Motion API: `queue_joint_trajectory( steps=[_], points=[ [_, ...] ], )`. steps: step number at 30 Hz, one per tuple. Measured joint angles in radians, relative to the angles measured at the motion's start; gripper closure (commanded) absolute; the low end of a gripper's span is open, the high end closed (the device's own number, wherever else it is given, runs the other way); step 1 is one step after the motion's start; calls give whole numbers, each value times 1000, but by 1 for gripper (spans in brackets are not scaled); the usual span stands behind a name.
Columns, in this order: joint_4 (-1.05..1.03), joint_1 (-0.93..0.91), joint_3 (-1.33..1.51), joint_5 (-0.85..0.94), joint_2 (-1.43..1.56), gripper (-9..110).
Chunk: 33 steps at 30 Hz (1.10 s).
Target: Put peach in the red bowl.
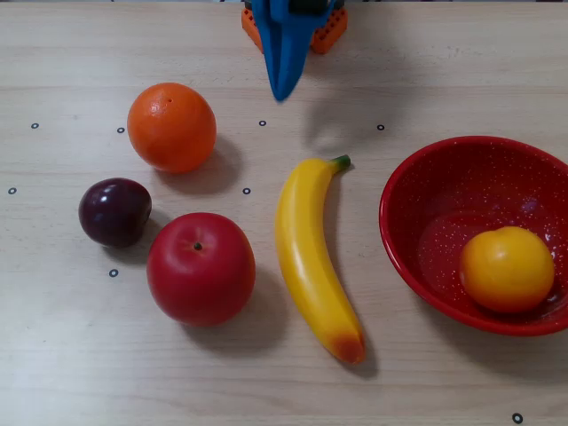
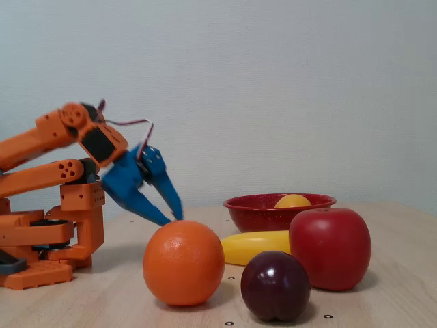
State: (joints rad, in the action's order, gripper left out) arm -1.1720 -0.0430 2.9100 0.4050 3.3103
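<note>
A: Where is the peach (image 1: 507, 269)?

B: Inside the red bowl (image 1: 444, 177), resting on the inner slope at about 5 o'clock from the bowl's centre in the top-down fixed view. In the side-on fixed view only its yellow crown (image 2: 293, 201) shows above the bowl's rim (image 2: 259, 203).

A: So the task looks done?

B: I'd judge so; the fruit sits clear of everything else.

A: If it had to be taken again, how would it handle?

B: It looks smooth, glossy and round, probably light and rigid like a toy, so likely slippery. I'd grasp it across its widest girth, coming from above, since the bowl wall crowds it at 3 to 5 o'clock.

A: And outside the bowl?

B: At 9 o'clock from the bowl lies a banana (image 1: 311, 257), then a red apple (image 1: 201, 268), a dark plum (image 1: 114, 211) at the apple's 10 o'clock, and an orange (image 1: 171, 127) at the plum's 1 o'clock.

A: The gripper?

B: The blue gripper (image 2: 169, 220) hangs low by the orange base (image 2: 48, 239), its jaws shut and holding nothing. In the top-down view it (image 1: 282, 89) points to 6 o'clock, well apart from the bowl.
</note>
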Motion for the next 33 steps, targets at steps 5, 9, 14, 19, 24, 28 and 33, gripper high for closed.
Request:
queue_joint_trajectory(
  steps=[5,9,14,19,24,28,33],
  points=[
    [227,46,124,-112,3,102],
    [299,66,192,-235,2,102],
    [299,64,235,-313,2,102],
    [299,64,235,-334,2,102],
    [299,64,235,-348,2,102],
    [299,64,235,-348,2,102],
    [299,64,235,-364,2,102]
  ],
)
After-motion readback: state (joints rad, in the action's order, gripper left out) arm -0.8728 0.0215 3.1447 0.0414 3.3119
